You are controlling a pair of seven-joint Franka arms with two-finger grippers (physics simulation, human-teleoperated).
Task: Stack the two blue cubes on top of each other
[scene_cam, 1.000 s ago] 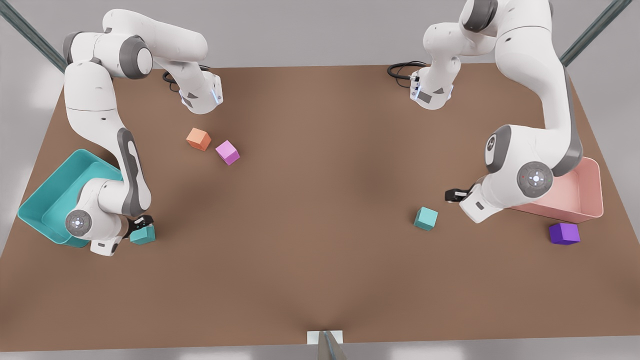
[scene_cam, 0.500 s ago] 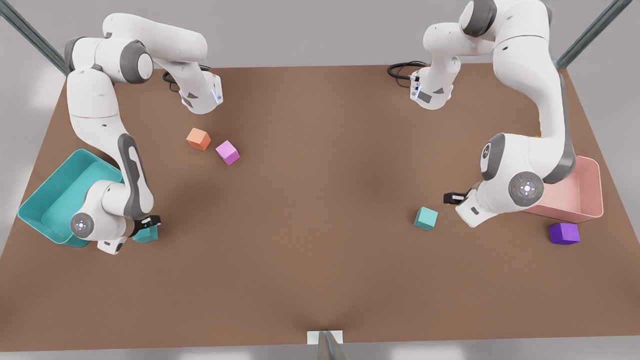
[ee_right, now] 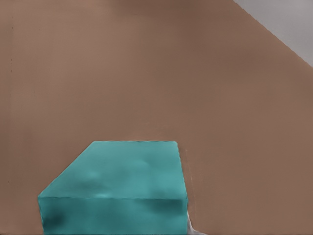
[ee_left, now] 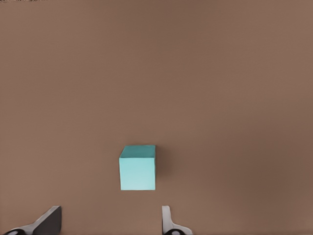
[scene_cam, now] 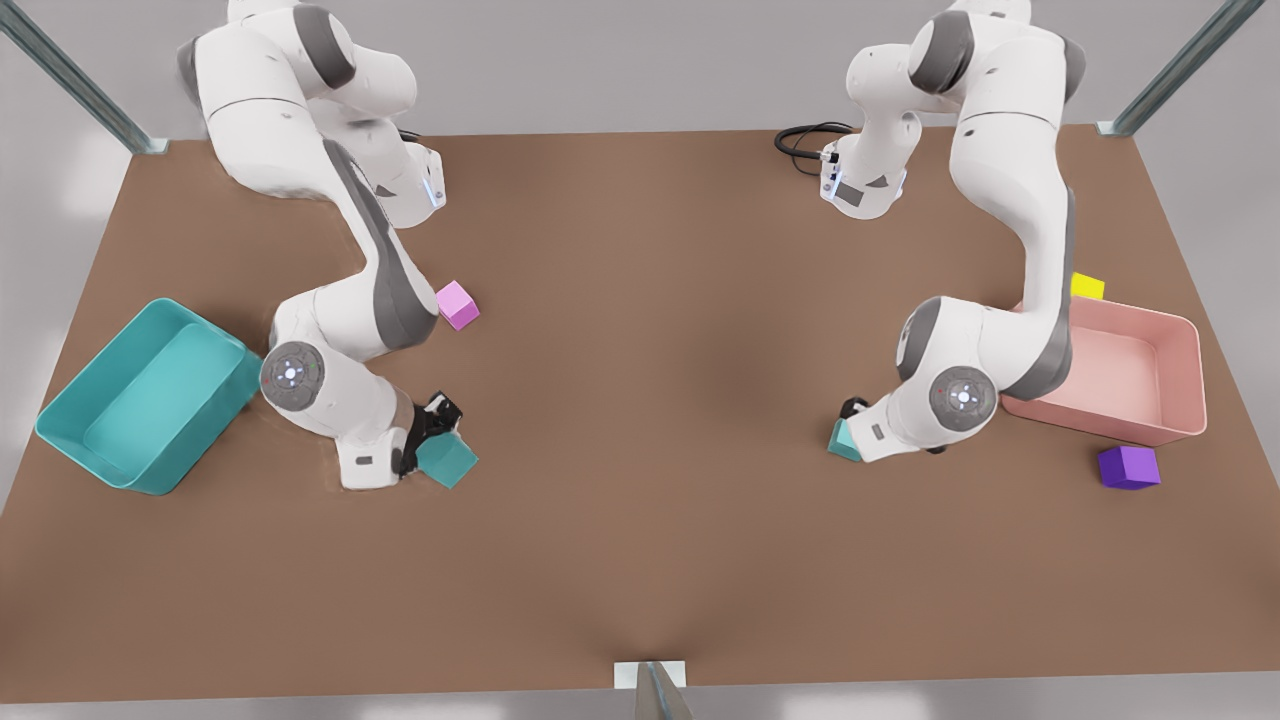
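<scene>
right gripper point(scene_cam: 437, 432) carried cube point(scene_cam: 447, 461) inward

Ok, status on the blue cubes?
Right hand shut on held blue cube. Left hand open over other blue cube, resting on table. No obstacle between them.

In the front view, right of centre, the arm's wrist covers most of a teal cube point(scene_cam: 836, 441). At the far right, we see a yellow cube point(scene_cam: 1088, 286) half tucked behind the pink tray point(scene_cam: 1190, 380). The other teal cube point(ee_right: 115, 188) runs off the right wrist view's edge. The left gripper point(ee_left: 110, 220) is cut to its fingertips.
</scene>
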